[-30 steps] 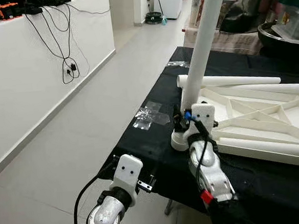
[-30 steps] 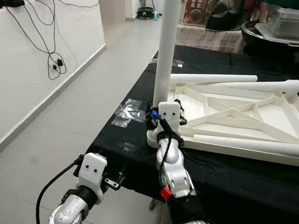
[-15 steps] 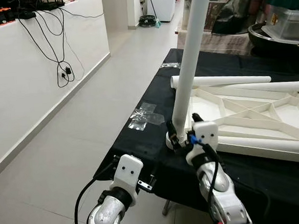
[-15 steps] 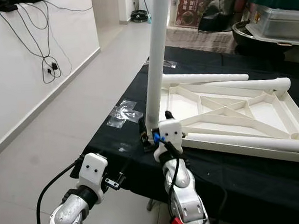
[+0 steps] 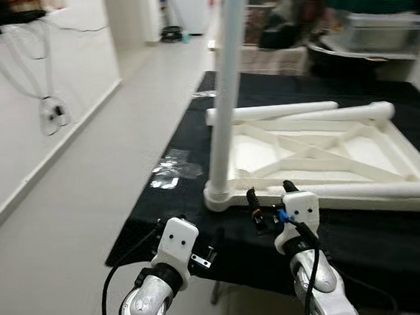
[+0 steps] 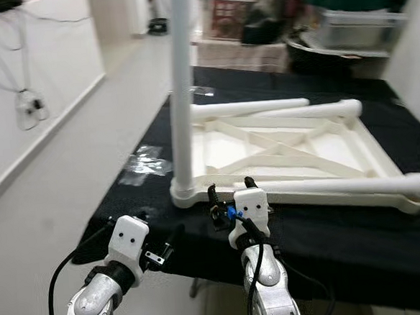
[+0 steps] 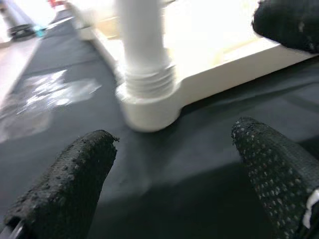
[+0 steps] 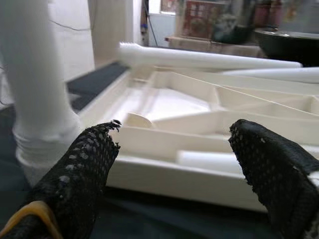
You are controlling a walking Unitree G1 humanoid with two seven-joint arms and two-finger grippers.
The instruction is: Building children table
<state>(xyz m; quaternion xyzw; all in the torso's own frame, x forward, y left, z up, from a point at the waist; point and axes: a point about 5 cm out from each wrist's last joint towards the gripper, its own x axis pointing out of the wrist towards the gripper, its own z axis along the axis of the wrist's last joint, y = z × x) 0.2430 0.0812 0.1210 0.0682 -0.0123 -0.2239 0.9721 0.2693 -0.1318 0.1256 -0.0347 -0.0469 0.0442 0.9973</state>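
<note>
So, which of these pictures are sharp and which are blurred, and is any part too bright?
Left eye view and right eye view: background softly blurred, my arms sharp. Left wrist view: the upright leg is smeared, and the white table frame behind it is washed out. Right wrist view: sharper on the near end effector fingers, with the frame ribs blurred.

Left silver arm's black two-fingered gripper [image 7: 169, 174]: my view shows it low, fingers apart | right silver arm's black two-fingered gripper [image 5: 269, 196]: raised forward, fingers spread, empty
</note>
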